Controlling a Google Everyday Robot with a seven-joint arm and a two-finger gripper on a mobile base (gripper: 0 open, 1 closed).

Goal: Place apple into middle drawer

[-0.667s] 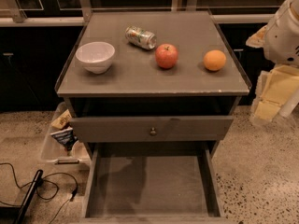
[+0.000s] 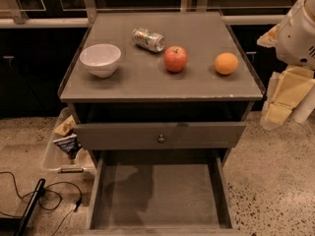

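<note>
The red apple (image 2: 175,59) with yellowish patches sits upright on the grey cabinet top (image 2: 147,80), right of centre. The middle drawer (image 2: 157,195) is pulled out below, and its bare grey floor is in shadow. My arm's white housing (image 2: 298,31) hangs at the right edge of the view, beyond the cabinet's right side. My gripper (image 2: 276,113), cream-yellow, hangs below it well above the height of the cabinet's front edge. It is well to the right of the apple and touches nothing.
On the top are also a white bowl (image 2: 100,59) at the left, a tipped drinks can (image 2: 148,39) behind the apple, and an orange (image 2: 226,63) to its right. A shut drawer front with a round knob (image 2: 160,138) sits above the open drawer. A plastic bin with packets (image 2: 66,144) and cables (image 2: 34,200) lie on the floor at the left.
</note>
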